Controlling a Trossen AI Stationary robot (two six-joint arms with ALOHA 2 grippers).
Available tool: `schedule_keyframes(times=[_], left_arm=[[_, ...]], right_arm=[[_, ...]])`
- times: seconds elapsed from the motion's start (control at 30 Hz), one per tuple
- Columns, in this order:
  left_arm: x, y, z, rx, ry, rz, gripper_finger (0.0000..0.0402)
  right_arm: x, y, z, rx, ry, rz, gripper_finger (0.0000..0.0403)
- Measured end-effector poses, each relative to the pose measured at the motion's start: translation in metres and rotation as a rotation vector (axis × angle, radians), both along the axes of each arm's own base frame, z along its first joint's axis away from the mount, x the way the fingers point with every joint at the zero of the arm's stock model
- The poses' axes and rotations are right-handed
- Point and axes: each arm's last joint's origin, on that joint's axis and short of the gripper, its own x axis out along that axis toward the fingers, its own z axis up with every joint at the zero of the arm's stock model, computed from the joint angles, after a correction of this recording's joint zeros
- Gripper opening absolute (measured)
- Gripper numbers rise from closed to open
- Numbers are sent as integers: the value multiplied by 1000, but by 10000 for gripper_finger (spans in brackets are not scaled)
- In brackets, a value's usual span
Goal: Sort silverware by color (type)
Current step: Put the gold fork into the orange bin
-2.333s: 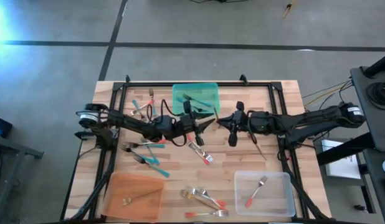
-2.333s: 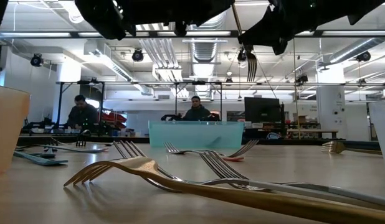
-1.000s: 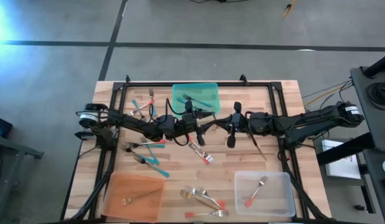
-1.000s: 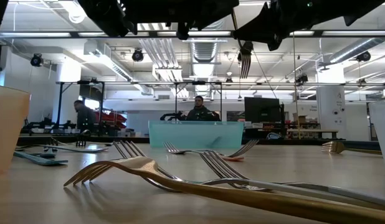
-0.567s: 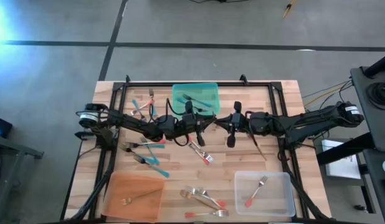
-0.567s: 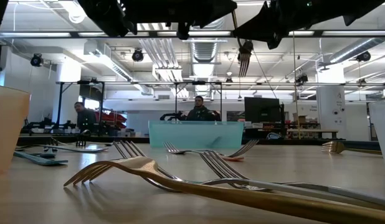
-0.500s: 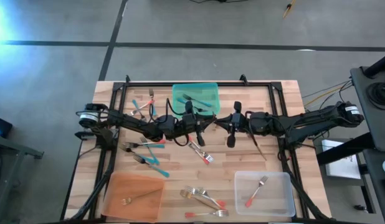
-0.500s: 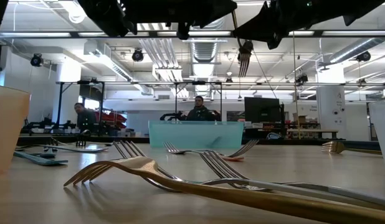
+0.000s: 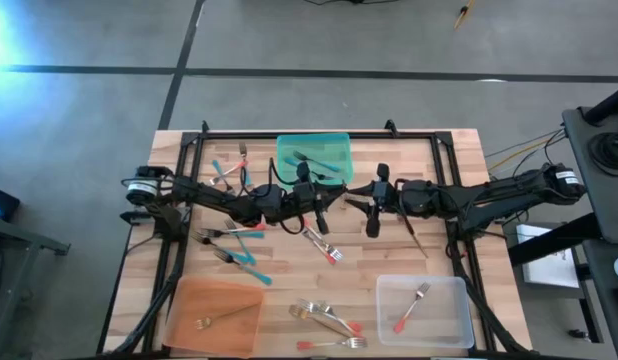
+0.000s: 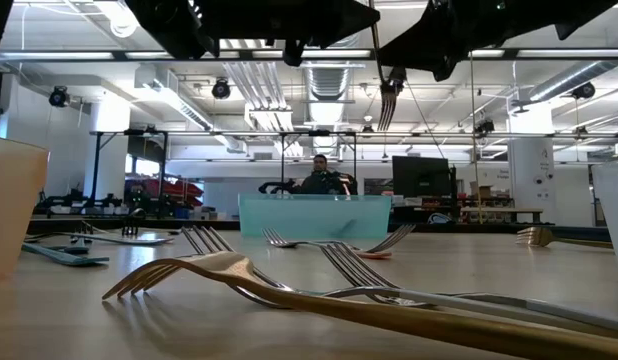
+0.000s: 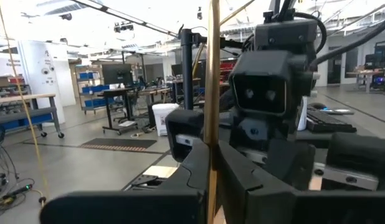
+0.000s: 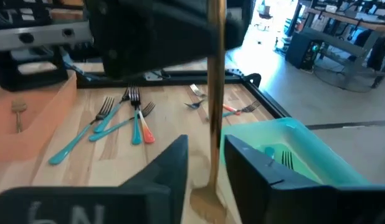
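You see a pale wooden table (image 9: pixel 459 160) with visible grain, translucent smooth plastic trays (image 9: pixel 314 150), and a glossy gold metal fork (image 12: pixel 215 74) between matt dark fingers (image 12: pixel 258 165).

Two dark jointed arms (black cables looped along them, seemingly)

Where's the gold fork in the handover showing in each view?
High view: end-on, too small to pick out; it sits at the left gripper, beside the teal tray.
Low view: gold fork hangs tines-down, top centre, above the tray.
Left wrist view: upright, clamped; no tray.
Right wrist view: upright between open fingers, beside the tray.
Shared landmark: teal tray.
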Motion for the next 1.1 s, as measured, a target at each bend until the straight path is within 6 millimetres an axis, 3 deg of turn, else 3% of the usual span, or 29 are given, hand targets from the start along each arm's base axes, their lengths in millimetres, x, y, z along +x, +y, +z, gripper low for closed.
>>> schedule_keyframes(times=[0.27, 0.53, 0.8, 0.97, 1.1], left_arm=[[-10, 0, 13, 62, 96, 54, 0], [-41, -20, 30, 2, 328, -16, 0], [-73, -81, 38, -21, 410, -76, 0], [-95, -128, 31, 58, 503, -228, 0], [-116, -155, 29, 92, 559, -327, 0]], right_arm=[[-22, -1, -1, 125, 112, -38, 167], [-49, -3, -8, 273, 261, -114, 166], [-51, -3, -17, 302, 345, -146, 149], [-48, -3, -22, 299, 372, -150, 142], [-46, -3, -25, 296, 392, -154, 142]])
